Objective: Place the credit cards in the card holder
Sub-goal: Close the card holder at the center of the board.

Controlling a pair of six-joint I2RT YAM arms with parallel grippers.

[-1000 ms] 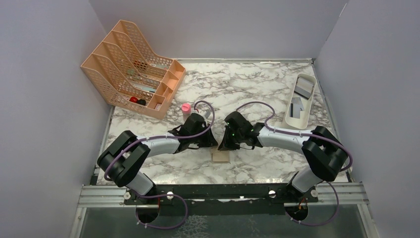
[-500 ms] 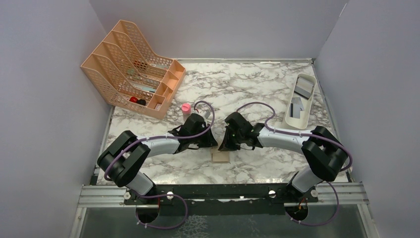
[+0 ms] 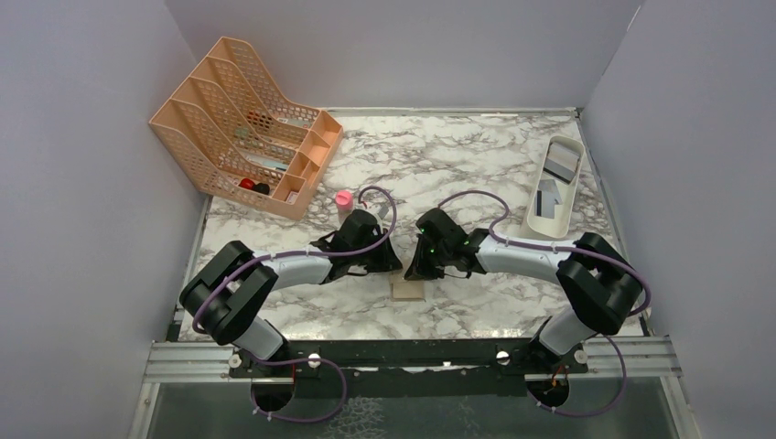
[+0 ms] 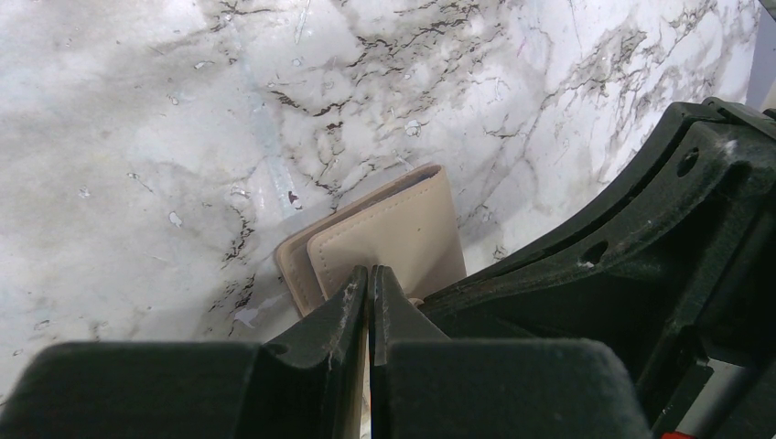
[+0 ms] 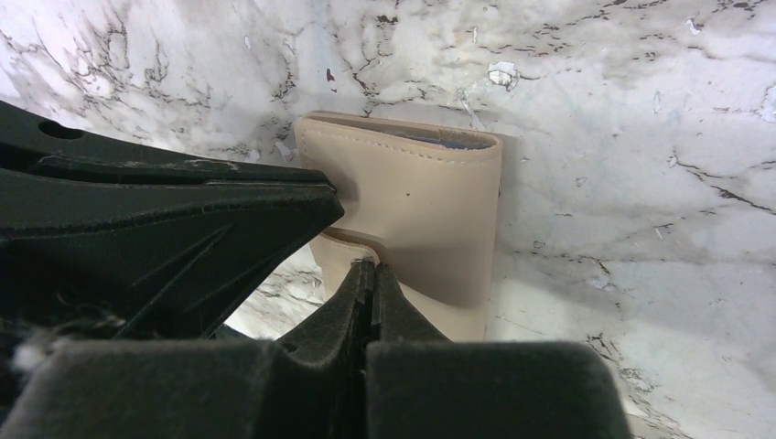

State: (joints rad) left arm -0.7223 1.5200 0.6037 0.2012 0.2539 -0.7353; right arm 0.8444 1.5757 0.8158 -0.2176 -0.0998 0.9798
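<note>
The tan card holder (image 3: pixel 407 289) lies folded on the marble near the front, between both arms. In the left wrist view my left gripper (image 4: pixel 369 273) is shut on the near edge of the card holder's (image 4: pixel 389 240) top flap, and a tan sliver shows between its fingers. My right gripper (image 5: pixel 373 266) is shut, its tips touching the snap tab of the card holder (image 5: pixel 430 210); whether it pinches the tab is unclear. From above, the left gripper (image 3: pixel 395 266) and right gripper (image 3: pixel 409 272) meet tip to tip. Greyish credit cards (image 3: pixel 548 198) lie in a white tray.
The long white tray (image 3: pixel 530 216) stands at the right back edge. A peach mesh file rack (image 3: pixel 240 119) fills the back left corner. A small pink-capped item (image 3: pixel 343 198) stands just behind the left wrist. Grey walls close in three sides.
</note>
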